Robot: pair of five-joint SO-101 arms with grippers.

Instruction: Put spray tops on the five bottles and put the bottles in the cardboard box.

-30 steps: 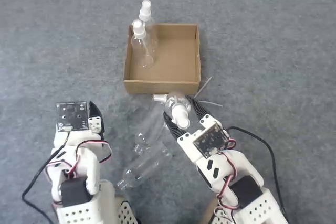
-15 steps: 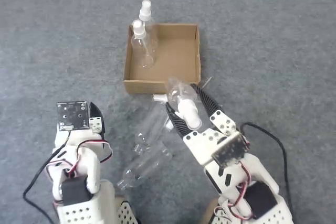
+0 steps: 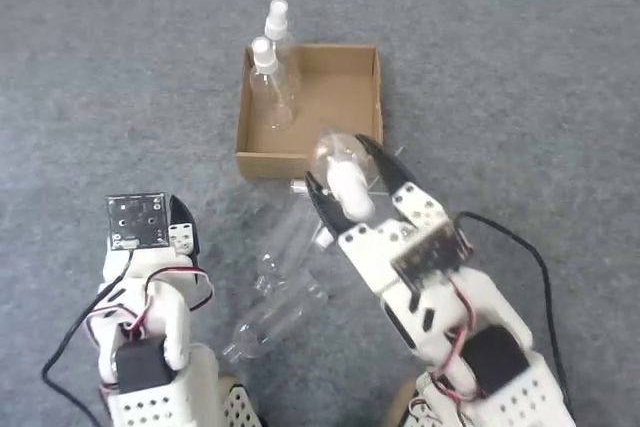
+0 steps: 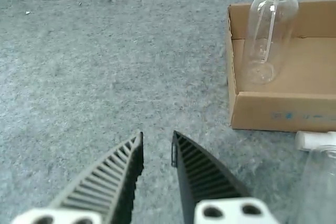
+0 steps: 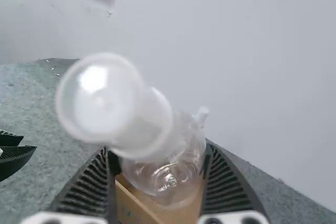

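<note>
Right tool (image 3: 337,167) is clamped on a clear plastic bottle (image 3: 333,152), with its ribbed black fingers (image 5: 92,182) pressing either side of the round body. The bottle is up off the tabletop, hanging just at the near wall of the cardboard box (image 3: 300,163). Its long axis runs in line with the tool: the white spray top (image 5: 100,98) points back at the wrist, and the rounded clear base faces away toward the box. That top is a smooth, domed white cap with a small nozzle showing at its side.

Over to the left tool (image 4: 157,137): it is low and near, well apart from the box, with nothing in it. Its two toothed black wedges are parted by a narrow slit over the fuzzy grey tabletop (image 3: 520,97).

Between the arms lie two bare bottles (image 3: 290,242) and (image 3: 285,309), both see-through cylinders on their sides. Their long axes slant, with open necks toward the near left and bases toward the box. A loose spray top (image 3: 299,187) in white plastic lies by the box's near wall.

The box is shallow, square and plain brown card, open on top. An upright capped bottle (image 3: 272,92) stands at its far left corner, top pointing up. A second capped bottle (image 3: 281,32) is upright at the back wall, and whether it is inside or just behind I cannot tell.
</note>
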